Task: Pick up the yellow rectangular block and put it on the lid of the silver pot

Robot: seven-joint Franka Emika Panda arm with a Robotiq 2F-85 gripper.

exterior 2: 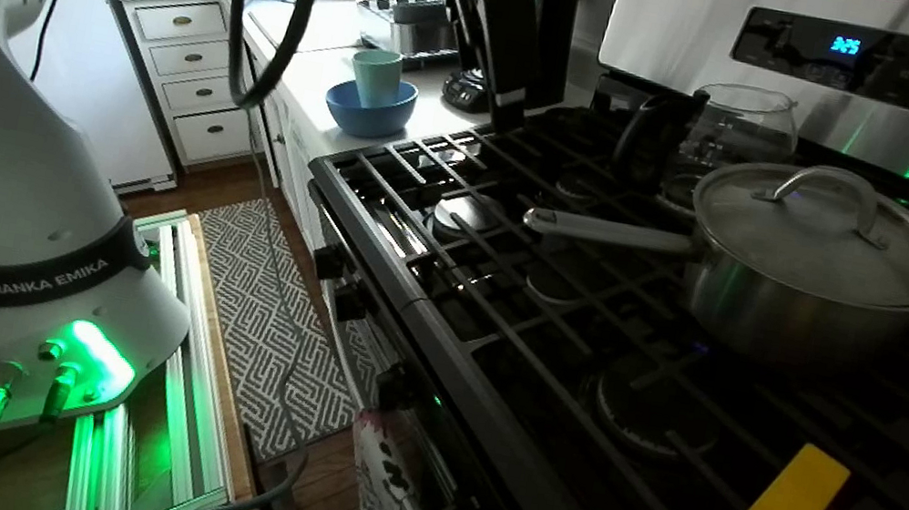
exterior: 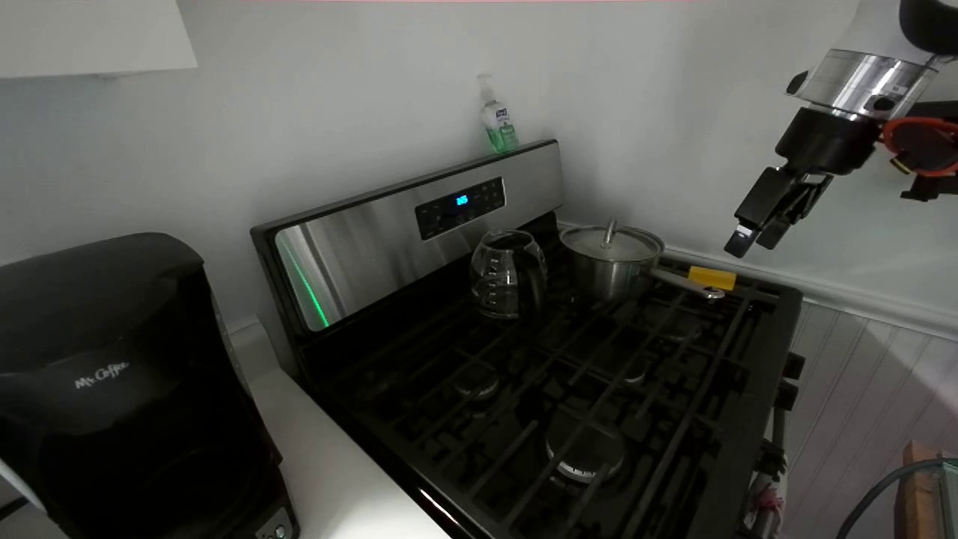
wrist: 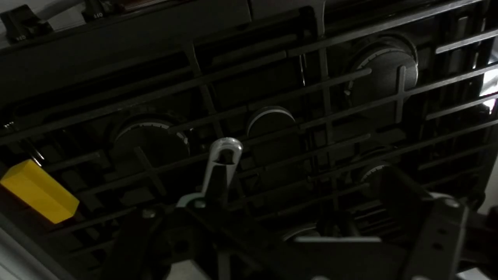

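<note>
The yellow rectangular block [exterior: 712,278] lies flat on the stove grate beside the pot's handle. It shows fully in an exterior view [exterior 2: 791,505] and at the left of the wrist view [wrist: 41,191]. The silver pot [exterior: 610,281] stands on a back burner, also in an exterior view [exterior 2: 776,318]. Its lid [exterior 2: 827,234] is on, with an arched handle on top; the lid also shows in an exterior view [exterior: 632,243]. My gripper [exterior: 754,241] hangs well above the stove, pointing down at a slant, empty. In the wrist view its dark fingers [wrist: 303,202] are spread apart.
A glass carafe [exterior: 494,277] stands beside the pot, below the control panel [exterior: 460,206]. The pot's long handle [exterior 2: 606,231] reaches out over the grates. A wall runs close behind the block. A black coffee maker [exterior: 112,374] and a blue bowl [exterior 2: 368,111] stand on counters.
</note>
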